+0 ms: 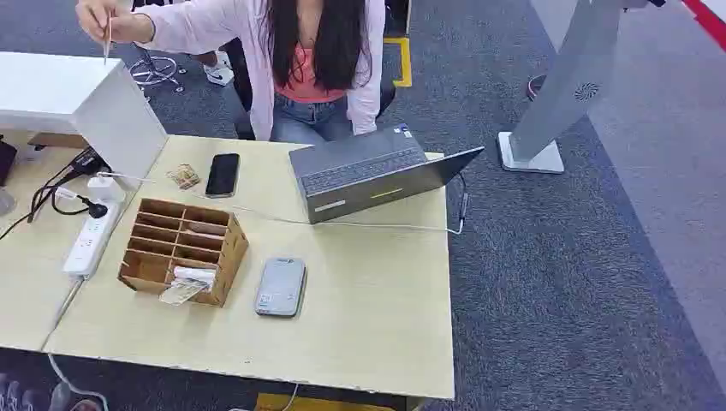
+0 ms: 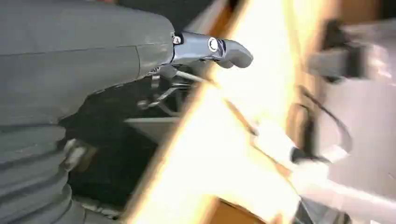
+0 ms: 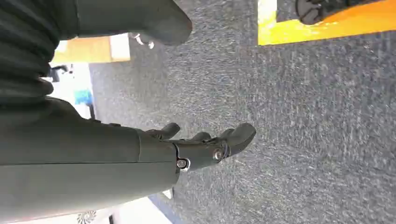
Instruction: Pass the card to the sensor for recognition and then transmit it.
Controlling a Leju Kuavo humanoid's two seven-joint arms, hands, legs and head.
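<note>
At about nine o'clock on the table (image 1: 377,317), a white power strip (image 1: 89,242) is laid along the seam, its cables run back toward ten o'clock, presumably to keep them off the working area. Just to its right, a slotted wooden box (image 1: 182,249) is set with its compartments facing up, so that cards can be lifted out; what looks like a card (image 1: 182,290) is seen lying at its near edge. The sensor (image 1: 280,286), a flat grey pad, is placed just beside the box at six o'clock, probably for a short carry. Further back, a phone (image 1: 223,174) and a laptop (image 1: 368,175) are turned toward a seated person (image 1: 312,60), by whom a thin card-like thing (image 1: 107,38) is held up at eleven o'clock.

The left hand (image 2: 212,49) is held near the table edge; the picture is blurred, but the hand is seen open and empty. The right hand (image 3: 205,144) is hung over grey carpet (image 3: 303,140), fingers loosely extended and nothing held. The task is judged not yet begun.
</note>
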